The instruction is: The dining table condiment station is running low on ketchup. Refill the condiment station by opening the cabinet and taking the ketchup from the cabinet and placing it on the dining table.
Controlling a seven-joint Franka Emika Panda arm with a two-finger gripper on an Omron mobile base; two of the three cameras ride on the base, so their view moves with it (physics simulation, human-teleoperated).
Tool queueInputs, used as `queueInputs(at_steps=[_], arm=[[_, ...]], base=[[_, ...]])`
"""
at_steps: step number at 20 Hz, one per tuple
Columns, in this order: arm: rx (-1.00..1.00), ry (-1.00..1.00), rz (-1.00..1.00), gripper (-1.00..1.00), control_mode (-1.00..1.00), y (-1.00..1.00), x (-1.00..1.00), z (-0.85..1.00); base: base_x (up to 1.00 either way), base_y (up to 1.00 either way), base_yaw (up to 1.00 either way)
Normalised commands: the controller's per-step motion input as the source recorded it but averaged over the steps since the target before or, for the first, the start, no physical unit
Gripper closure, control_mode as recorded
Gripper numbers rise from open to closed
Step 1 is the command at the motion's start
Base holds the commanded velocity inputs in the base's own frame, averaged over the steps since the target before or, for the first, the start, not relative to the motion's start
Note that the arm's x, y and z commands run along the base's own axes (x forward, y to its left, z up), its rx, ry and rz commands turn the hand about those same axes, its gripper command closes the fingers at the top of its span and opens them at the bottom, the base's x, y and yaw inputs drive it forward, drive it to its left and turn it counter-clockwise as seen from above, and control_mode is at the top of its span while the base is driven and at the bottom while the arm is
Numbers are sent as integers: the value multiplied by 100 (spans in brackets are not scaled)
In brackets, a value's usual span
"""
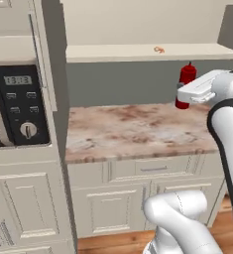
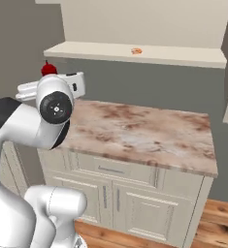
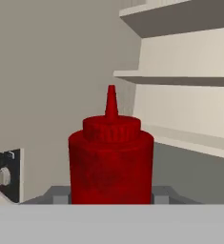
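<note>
The gripper (image 3: 111, 196) is seen at the bottom of the hand view, closed part-way around the ketchup (image 3: 111, 162), with one grey finger tip (image 3: 58, 196) showing at each side of the bottle's body and pressed against it. The bottle is held upright and fills the centre of that view. In the left base view the hand is found at the right edge, in the upper half of the frame, and the ketchup (image 1: 186, 84) is seen projecting above and below the white hand, lifted clear of the marbled counter (image 1: 133, 131) beneath it. In the right base view the ketchup (image 2: 48, 69) is seen only as a red cap peeking over the hand at the upper left of the frame.

The bottle is shown as all red, with a cylindrical body, a ribbed shoulder cap and a thin pointed nozzle at the top. Its surface is faintly mottled.

The open cabinet (image 1: 152, 52) is seen across the upper part of the left base view, with a small orange item (image 1: 159, 49) lying on its lowest shelf. A microwave (image 1: 20, 106) with a dial is seen at the left edge of the frame.
</note>
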Motion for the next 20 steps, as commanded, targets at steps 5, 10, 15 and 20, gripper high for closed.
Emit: queueInputs(at_steps=[5,10,15,20], arm=[[0,0,0,100,100,0,0,0],[0,0,0,100,100,0,0,0],[0,0,0,100,100,0,0,0],[0,0,0,100,100,0,0,0]], base=[[-83,29,41],[-62,40,49],[-60,48,58],[-56,65,67]])
